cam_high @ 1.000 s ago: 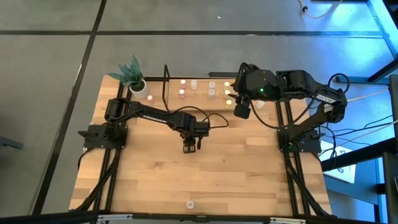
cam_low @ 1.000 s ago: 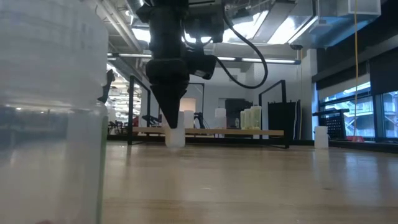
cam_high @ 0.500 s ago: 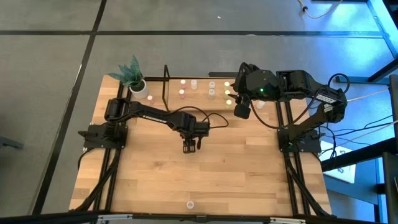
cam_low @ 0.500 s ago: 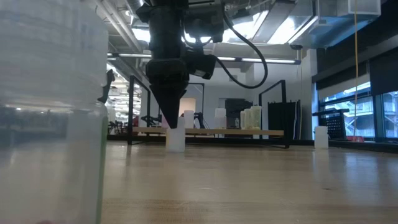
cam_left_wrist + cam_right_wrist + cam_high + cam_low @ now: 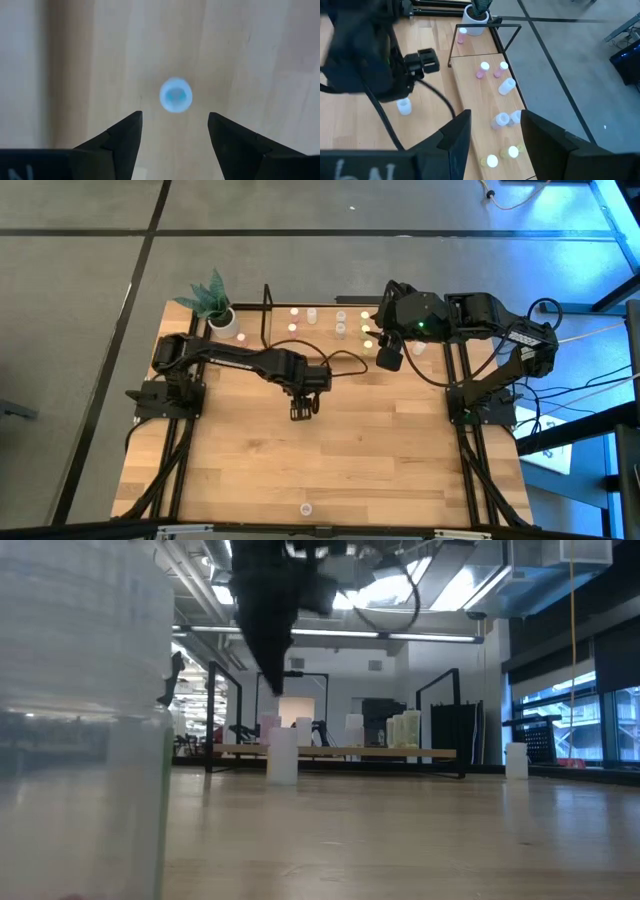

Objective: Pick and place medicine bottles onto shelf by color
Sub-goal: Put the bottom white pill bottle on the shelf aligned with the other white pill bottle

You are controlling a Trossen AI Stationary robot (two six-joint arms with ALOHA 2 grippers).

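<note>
A small white medicine bottle [image 5: 175, 95] stands upright on its base on the bare tabletop, mid-table; it also shows in the low view [image 5: 282, 754] and in the right wrist view [image 5: 403, 106]. My left gripper [image 5: 175, 121] hangs open straight above it, pointing down, clear of its top [image 5: 270, 675]. The shelf [image 5: 322, 323] lies along the far edge with several pink, white and yellow-green bottles standing on it. My right gripper [image 5: 388, 358] waits open and raised beside the shelf's right end, nothing between its fingers [image 5: 462, 125].
A potted green plant [image 5: 220, 308] stands at the far left corner. One bottle [image 5: 306, 508] sits by the near edge, close before the low camera [image 5: 85, 730]. Another bottle [image 5: 516, 760] stands on the table to the right. Bare wood [image 5: 380, 440] lies around the middle.
My left gripper has let go of the white bottle and risen straight up from it, still pointing down. The bottle stays standing on the table where it was. My right arm has kept still.
</note>
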